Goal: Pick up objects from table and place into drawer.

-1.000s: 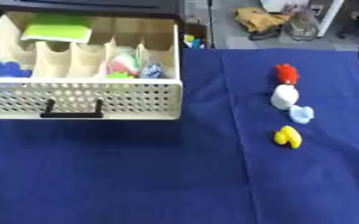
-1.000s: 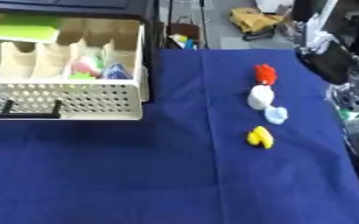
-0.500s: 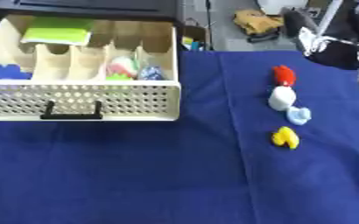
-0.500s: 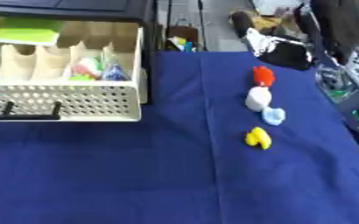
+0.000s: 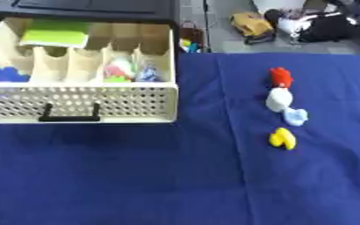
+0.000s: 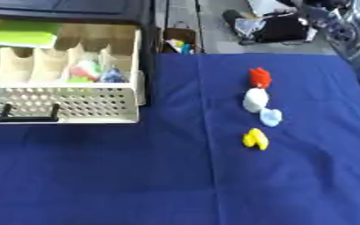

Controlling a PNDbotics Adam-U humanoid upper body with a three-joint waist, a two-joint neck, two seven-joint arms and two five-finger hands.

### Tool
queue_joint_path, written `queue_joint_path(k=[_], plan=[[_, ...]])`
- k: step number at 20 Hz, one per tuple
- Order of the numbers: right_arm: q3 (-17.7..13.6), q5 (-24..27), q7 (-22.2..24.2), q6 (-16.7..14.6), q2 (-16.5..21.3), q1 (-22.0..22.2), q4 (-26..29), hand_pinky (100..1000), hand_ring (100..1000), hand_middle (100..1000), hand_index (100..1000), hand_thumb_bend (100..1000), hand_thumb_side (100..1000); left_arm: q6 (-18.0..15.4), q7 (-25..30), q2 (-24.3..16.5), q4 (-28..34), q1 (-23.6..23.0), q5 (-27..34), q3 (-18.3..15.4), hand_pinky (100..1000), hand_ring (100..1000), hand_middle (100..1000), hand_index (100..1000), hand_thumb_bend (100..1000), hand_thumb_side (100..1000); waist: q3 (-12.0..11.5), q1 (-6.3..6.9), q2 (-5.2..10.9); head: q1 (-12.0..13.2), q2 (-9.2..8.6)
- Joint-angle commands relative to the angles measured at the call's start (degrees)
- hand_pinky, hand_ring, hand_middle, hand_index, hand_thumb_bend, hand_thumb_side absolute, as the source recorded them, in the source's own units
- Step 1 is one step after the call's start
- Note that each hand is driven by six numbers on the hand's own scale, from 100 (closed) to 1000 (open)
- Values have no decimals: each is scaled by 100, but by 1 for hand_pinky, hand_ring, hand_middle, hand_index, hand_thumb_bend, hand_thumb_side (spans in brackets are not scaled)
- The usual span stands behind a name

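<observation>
Four small objects (image 5: 281,107) lay unmoved in their row, drawer (image 5: 79,90) open; only the right hand showed, so I couldn't judge the left's state.

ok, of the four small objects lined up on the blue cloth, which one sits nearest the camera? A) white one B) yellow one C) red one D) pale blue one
B: the small yellow object lies lowest in the row, below the pale blue object, the white object and the red object on the blue cloth.
</observation>
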State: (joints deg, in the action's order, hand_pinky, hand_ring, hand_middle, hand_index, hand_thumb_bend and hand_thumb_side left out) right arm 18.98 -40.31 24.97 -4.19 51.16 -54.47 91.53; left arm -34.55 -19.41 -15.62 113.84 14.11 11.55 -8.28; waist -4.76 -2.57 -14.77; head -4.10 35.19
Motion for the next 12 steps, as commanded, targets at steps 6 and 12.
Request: queue_joint_path(k=[6,12], plan=[[-219,662,1160,365,396,90,250,690,783,585,836,361,675,-1,27,-118,75,35,26,-14,398,556,616,820,253,987,13,10,103,13,-96],[-197,890,1554,638,616,354,406,704,807,591,850,369,477,-4,29,-122,75,53,36,-11,398,556,616,821,253,987,26,8,90,7,-124]])
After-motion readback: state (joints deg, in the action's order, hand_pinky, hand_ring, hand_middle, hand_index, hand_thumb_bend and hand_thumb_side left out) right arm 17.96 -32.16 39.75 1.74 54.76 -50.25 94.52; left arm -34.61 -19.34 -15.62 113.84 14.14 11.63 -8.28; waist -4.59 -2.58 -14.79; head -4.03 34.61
